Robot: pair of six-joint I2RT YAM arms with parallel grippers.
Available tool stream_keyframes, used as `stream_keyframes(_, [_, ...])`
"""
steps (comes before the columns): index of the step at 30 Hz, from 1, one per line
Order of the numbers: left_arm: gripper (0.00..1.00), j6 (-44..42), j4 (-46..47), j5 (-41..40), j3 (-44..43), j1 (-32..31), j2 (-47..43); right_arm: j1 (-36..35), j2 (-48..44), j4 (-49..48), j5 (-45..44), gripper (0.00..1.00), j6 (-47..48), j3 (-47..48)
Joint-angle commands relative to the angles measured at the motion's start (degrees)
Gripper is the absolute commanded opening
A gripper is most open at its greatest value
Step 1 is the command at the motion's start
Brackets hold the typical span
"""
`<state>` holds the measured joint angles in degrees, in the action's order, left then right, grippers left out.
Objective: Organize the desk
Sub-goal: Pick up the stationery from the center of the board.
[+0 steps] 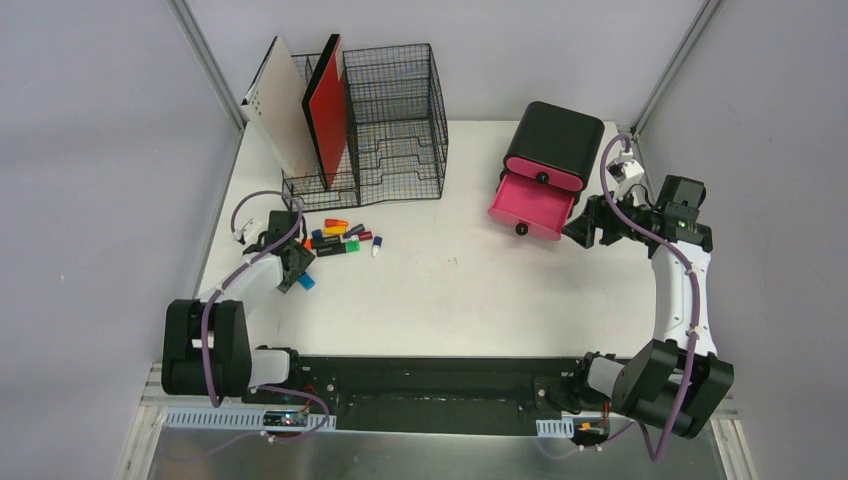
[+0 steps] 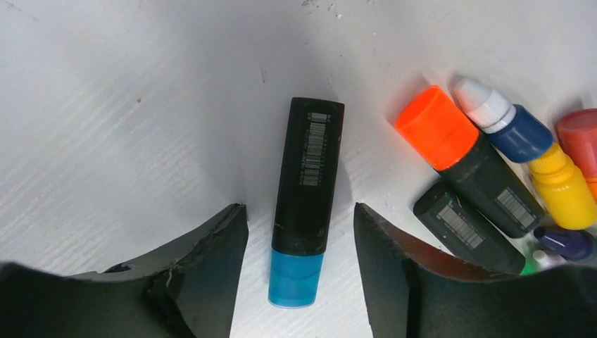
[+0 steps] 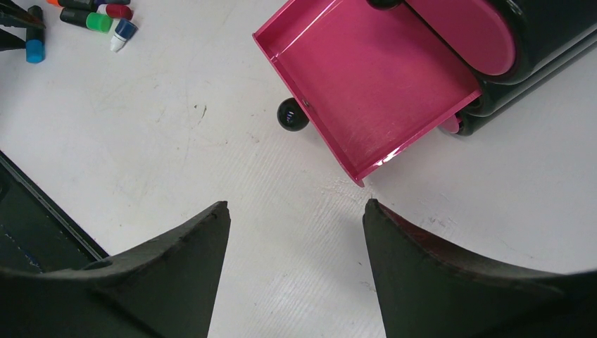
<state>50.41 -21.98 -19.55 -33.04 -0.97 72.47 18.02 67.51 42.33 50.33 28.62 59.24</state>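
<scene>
White desk [image 1: 450,290], one blue-capped marker [image 2: 305,204]

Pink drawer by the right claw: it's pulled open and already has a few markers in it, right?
Not quite. The pink drawer by the right claw is pulled open, but it is empty, as the right wrist view shows. The markers lie on the desk, over by the left claw.
</scene>
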Motion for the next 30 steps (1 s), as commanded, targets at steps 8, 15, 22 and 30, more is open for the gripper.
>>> stream_keyframes(8, [0.58, 0.61, -11.24, 2.19, -8.97, 0.53, 12.6, 0.17, -0.98, -0.2, 1.91, 0.72, 1.35, 1.75])
stream_keyframes(15, [0.43, -0.64, -14.75, 2.89, -12.79, 0.53, 17.02, 0.17, -1.07, -0.23, 1.84, 0.72, 1.35, 1.72])
stream_keyframes(22, [0.18, -0.36, -14.58, 2.7, -11.59, 0.53, 14.07, 0.19, -1.07, -0.2, 2.09, 0.72, 1.44, 1.59])
stream_keyframes(30, [0.06, -2.12, -11.93, 8.34, -7.69, 0.53, 4.97, 0.17, -1.63, 0.3, 5.13, 0.73, 2.23, 1.4])
